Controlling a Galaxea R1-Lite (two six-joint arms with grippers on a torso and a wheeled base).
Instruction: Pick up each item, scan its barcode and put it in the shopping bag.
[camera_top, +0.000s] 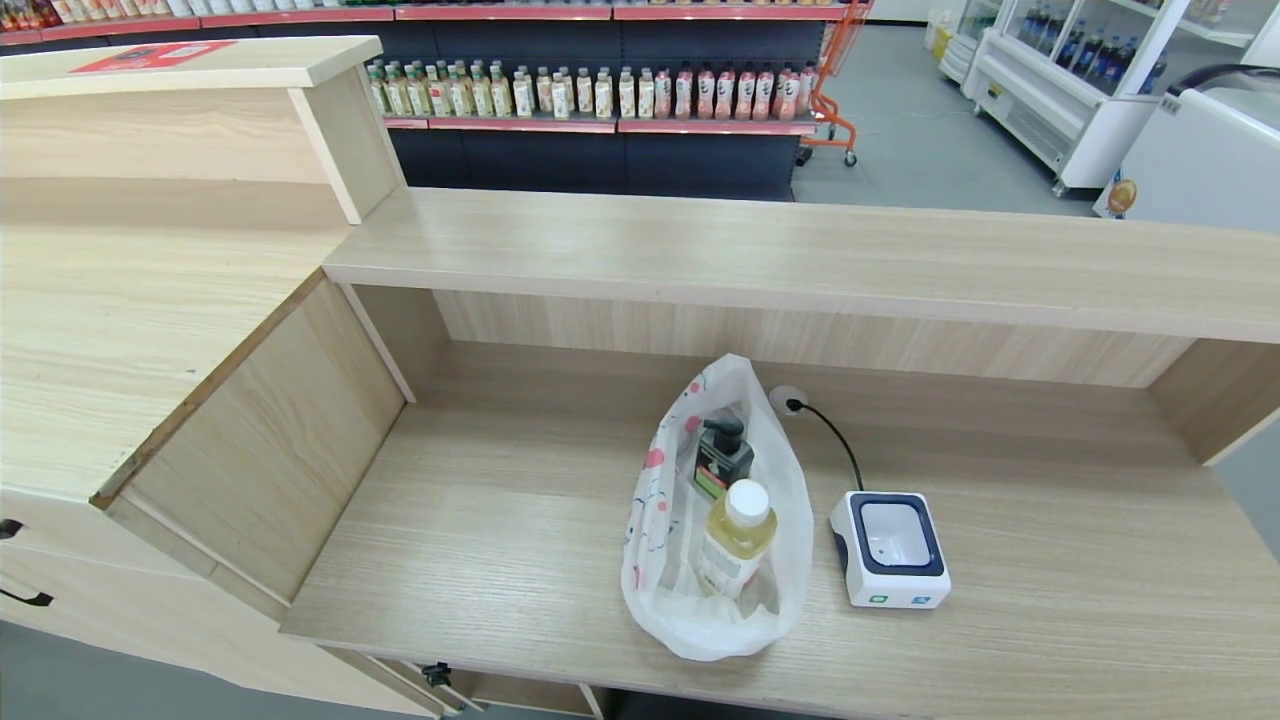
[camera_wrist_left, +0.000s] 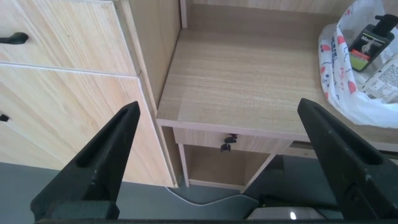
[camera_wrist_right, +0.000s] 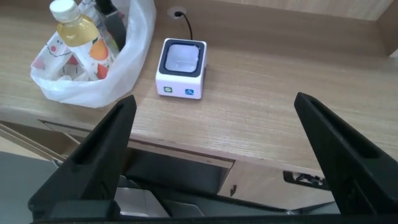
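Juice bottle (camera_top: 738, 535) and pump bottle (camera_top: 722, 455) stand upright inside the shopping bag (camera_top: 655, 560), scanner (camera_top: 890, 548) just beside; left gripper (camera_wrist_left: 217, 109) and right gripper (camera_wrist_right: 214, 101) hang wide open, the right one looking nearer.

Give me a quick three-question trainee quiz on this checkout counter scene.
1. True or false: the white patterned plastic shopping bag is empty.
2. The white box-shaped barcode scanner sits on which side of the bag? A: robot's left. B: robot's right.
3. Fill in: the fingers of the left gripper and right gripper are ____.
Key: 1 false, it holds a yellow drink bottle and a dark pump bottle; 2 B; 3 open.
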